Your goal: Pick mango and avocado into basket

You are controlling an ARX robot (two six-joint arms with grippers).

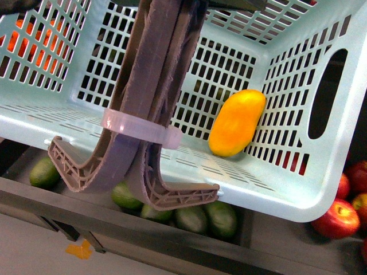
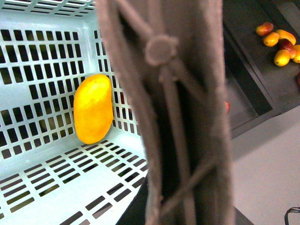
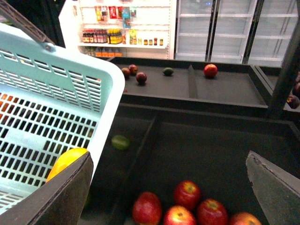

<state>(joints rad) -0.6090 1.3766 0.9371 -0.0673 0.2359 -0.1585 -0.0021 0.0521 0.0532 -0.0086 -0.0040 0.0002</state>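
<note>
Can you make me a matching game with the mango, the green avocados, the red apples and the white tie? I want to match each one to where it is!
Things:
1. mango
2. avocados
3. red apples
4. white tie

Places:
A. wrapped around the handles
B. in the dark bin below the basket
C. inside the basket, leaning on its wall
D. outside the basket, off to its side

Pairs: 1-C, 2-B, 3-D, 4-A

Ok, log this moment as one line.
mango in basket | avocados outside, below basket | right pincer open, empty
</note>
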